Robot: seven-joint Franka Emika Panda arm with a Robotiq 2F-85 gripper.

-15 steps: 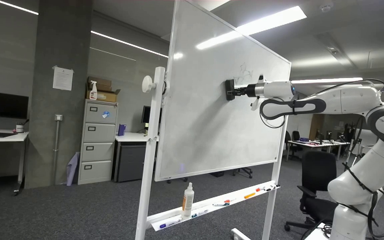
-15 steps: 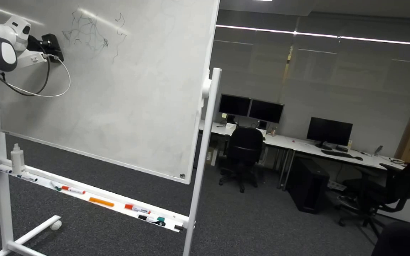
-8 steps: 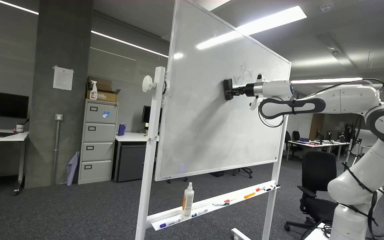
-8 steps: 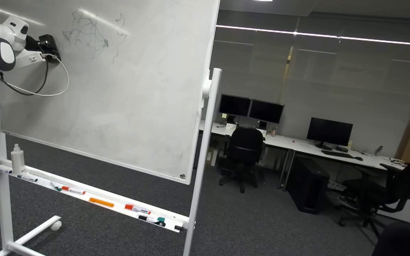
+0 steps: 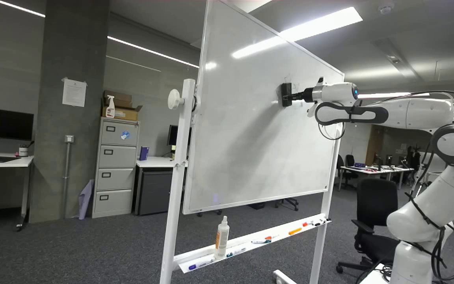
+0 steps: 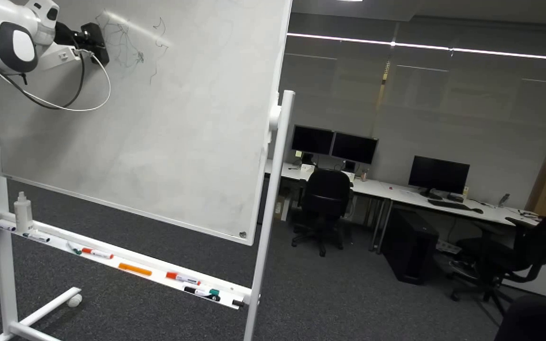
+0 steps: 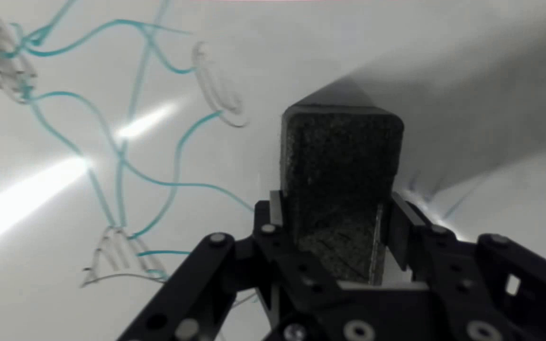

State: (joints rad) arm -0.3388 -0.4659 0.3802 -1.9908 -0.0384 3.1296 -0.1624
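Black eraser block (image 7: 341, 147) is held in my hand (image 7: 337, 222): both fingers (image 7: 402, 232) are closed on its sides, one at each. It reaches straight ahead, farther out than they do, up against the whiteboard (image 5: 242, 118); whether its whole face touches there, I cannot tell. Just beside my hand, on this whiteboard, I see a drawing (image 7: 120, 158) in teal and black lines. Well below my hand, the tray (image 6: 159, 272) carries a white bottle (image 5: 222, 238), which stands upright, and several markers (image 6: 97, 253), which lie along it.
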